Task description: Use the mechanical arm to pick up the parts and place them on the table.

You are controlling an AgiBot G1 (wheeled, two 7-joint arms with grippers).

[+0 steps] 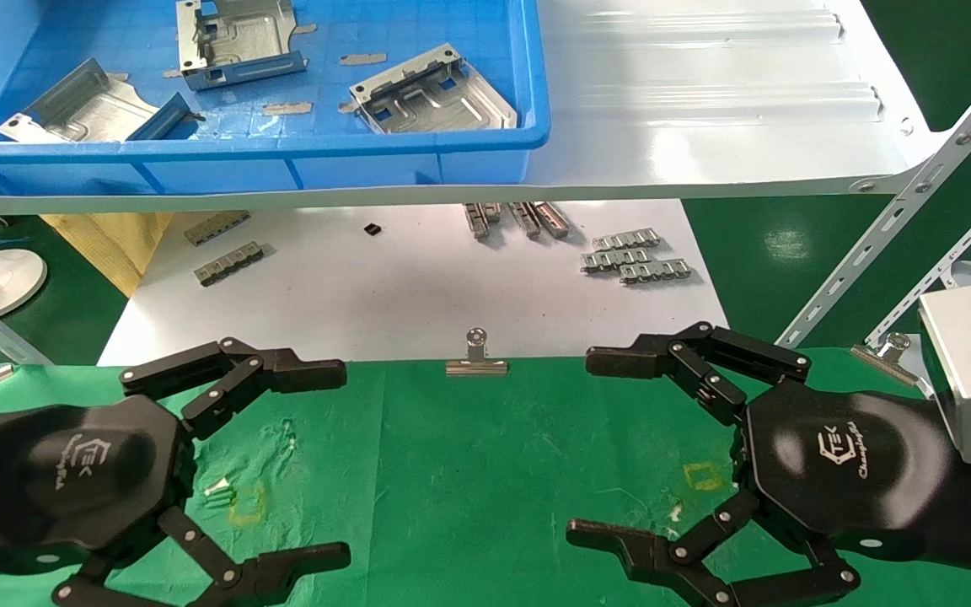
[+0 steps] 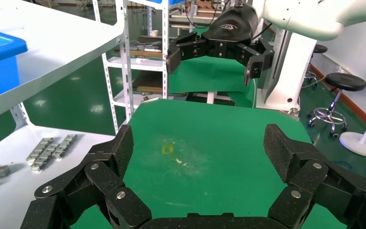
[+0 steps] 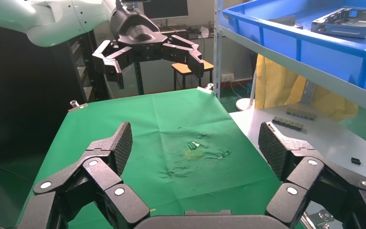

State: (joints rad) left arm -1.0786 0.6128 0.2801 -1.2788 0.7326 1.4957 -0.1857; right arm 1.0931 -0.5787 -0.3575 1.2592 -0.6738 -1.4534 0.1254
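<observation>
Grippers spread wide and empty above the green table, no part yet taken.

Both the left gripper (image 1: 287, 459) and the right gripper (image 1: 620, 447) are held over the green-cloth table (image 1: 469, 472), well apart from the three stamped metal parts (image 1: 431, 93) lying in the blue bin (image 1: 283, 152) on the white shelf (image 1: 705, 110). A reach up and over the bin wall is judged necessary; the nearest plate would best be gripped across its bent flanges.

Leaving open cloth between two spread grippers.
Facing across bare table (image 1: 469, 472); blue bin (image 1: 485, 152) wall and white shelf (image 1: 705, 126) edge possibly hindering reaching the parts (image 1: 431, 93).
</observation>
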